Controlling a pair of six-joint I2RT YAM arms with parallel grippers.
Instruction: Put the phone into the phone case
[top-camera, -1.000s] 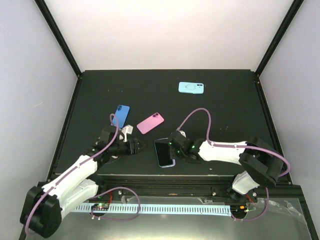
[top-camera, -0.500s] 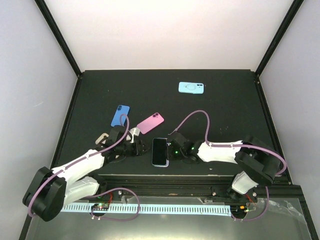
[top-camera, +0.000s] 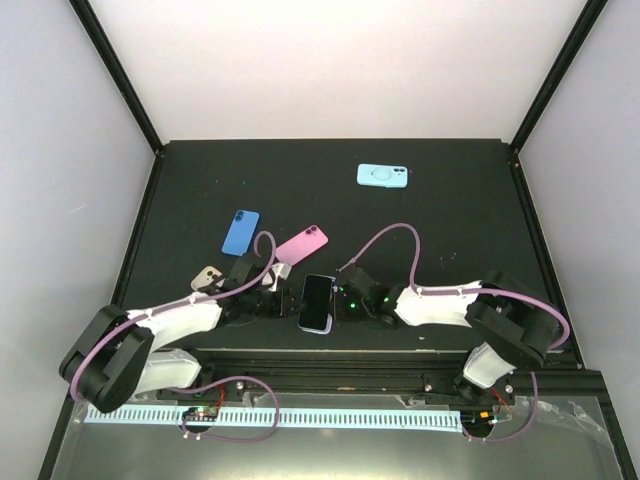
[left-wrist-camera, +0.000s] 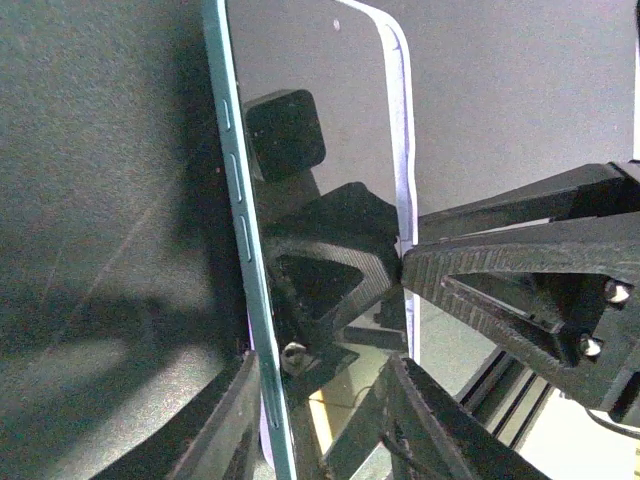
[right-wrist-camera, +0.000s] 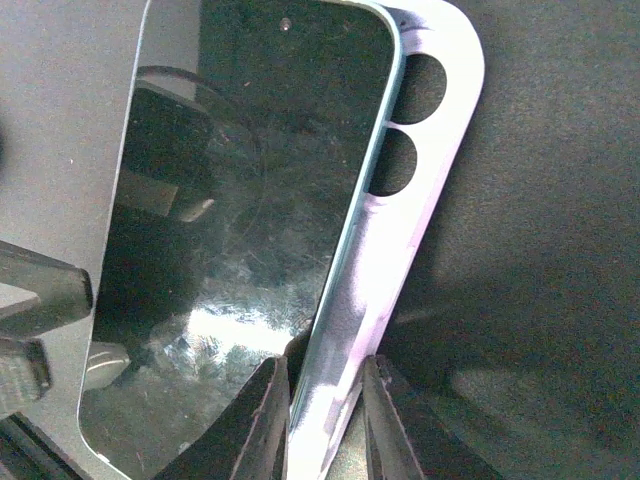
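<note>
At the table's (top-camera: 450, 230) 6 o'clock, the phone (top-camera: 318, 300) lay askew on the lilac case (right-wrist-camera: 400, 200), not seated. The right gripper (right-wrist-camera: 325, 405), at its 3 o'clock, pinched the case's rim; the left gripper (left-wrist-camera: 318, 420) straddled the phone, grip unclear. Only the right wrist view showed the case's bare camera holes (right-wrist-camera: 405, 120).

A black table (top-camera: 450, 210) is seen. Far back on it, well apart from the rest, a light-blue case (top-camera: 383, 175) is laid flat. Nearer the middle left, a blue phone (top-camera: 240, 232) and a pink phone (top-camera: 301, 246) are set near each other, both face down. A beige object (top-camera: 207, 278) is placed nearer the front left. By the front edge a lavender phone case (right-wrist-camera: 400, 200) is laid, with the phone (right-wrist-camera: 240, 220) seated askew over it, screen up.
</note>
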